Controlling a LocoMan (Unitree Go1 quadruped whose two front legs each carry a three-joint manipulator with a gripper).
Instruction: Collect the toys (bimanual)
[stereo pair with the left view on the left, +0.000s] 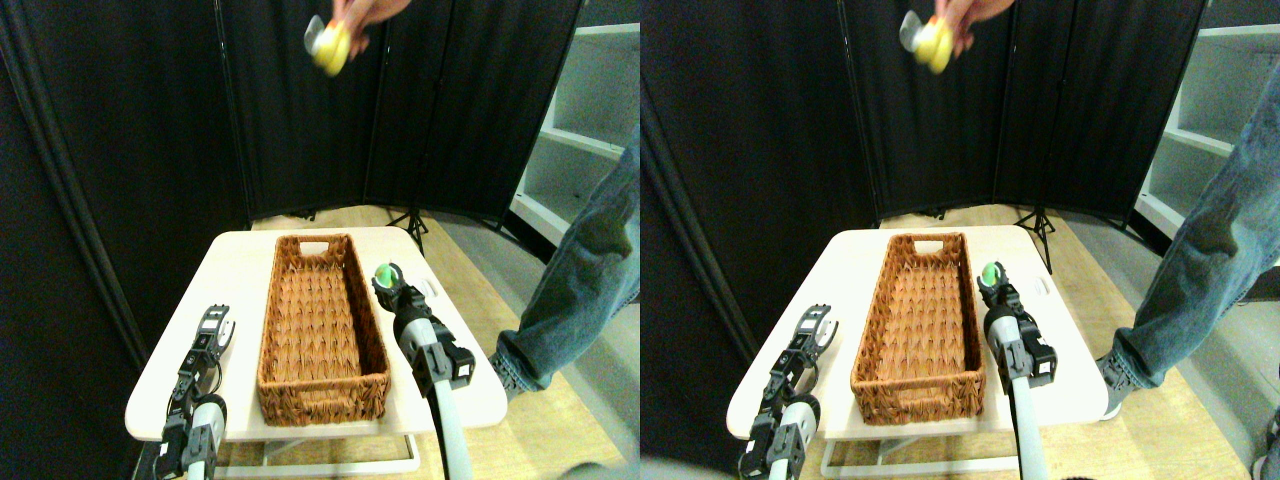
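Black curtains are closing off the back of the room, with white shelving showing at the right, and a pale low table (240, 270) is standing on a wooden floor in front of the robot. A long brown wicker basket (322, 320) is lying lengthwise on the table and is looking empty inside. The right gripper (388, 282) is hovering just beside the basket's right rim, its jaws closing on a green toy (384, 274). The left gripper (213, 325) is resting over the bare tabletop left of the basket, jaws spread and carrying nothing. At the top edge a person's hand (362, 14) is clutching a yellow toy (331, 48) together with a grey one (316, 34), high above the table; a leg in jeans (585, 275) is standing at the right. The toys are probably light, soft and squashy, so a pinch across the body's middle should be holding well without harm. The hand is being cut off by the frame, the toys in it are blurring, and the green toy is half hiding behind the jaws, so its shape is unclear.
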